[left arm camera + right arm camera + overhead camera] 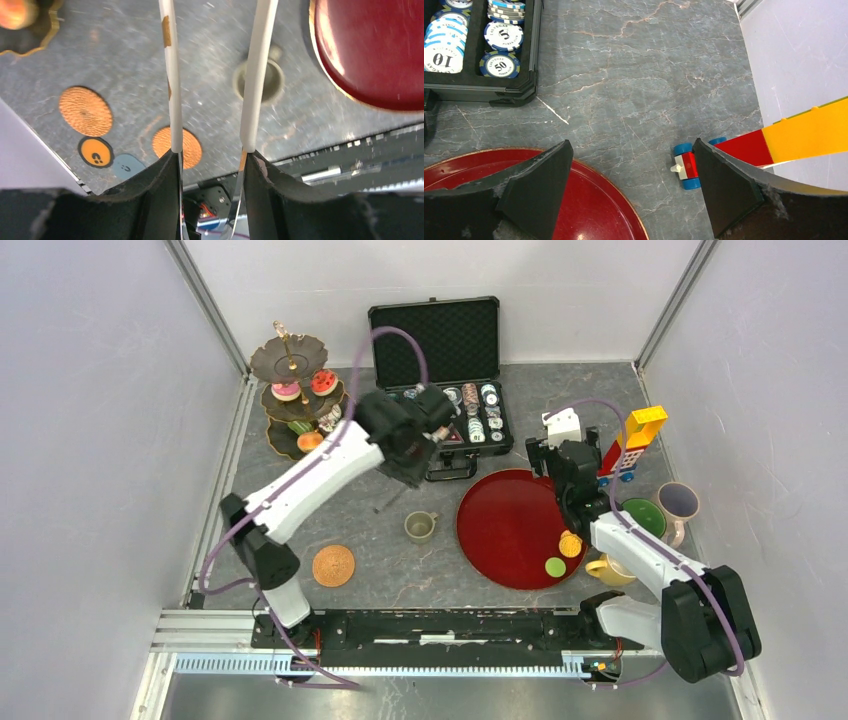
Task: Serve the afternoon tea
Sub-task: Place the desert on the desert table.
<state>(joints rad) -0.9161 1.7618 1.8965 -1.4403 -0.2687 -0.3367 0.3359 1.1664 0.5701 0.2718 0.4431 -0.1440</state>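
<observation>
The dark three-tier stand [290, 390] stands at the back left with pink, red, green and orange sweets on it; its edge and an orange sweet [15, 12] show in the left wrist view. My left gripper [405, 462] [212, 160] is shut on white-tipped metal tongs [171, 75], whose arms are spread near a small olive mug [420, 526] [272, 80]. An orange round [570, 543] and a green round [555, 566] lie on the red tray [505, 530] [589, 210]. My right gripper [562, 455] [631, 147] is open and empty over the tray's far right edge.
The open black poker-chip case [440, 380] [479, 45] is at the back centre. The red-yellow block tower [635, 445] [804, 135] stands right of my right gripper. Green [643, 517], lavender [680, 502] and yellow [610, 570] mugs sit right of the tray. An orange woven coaster [333, 565] [85, 110] lies front left.
</observation>
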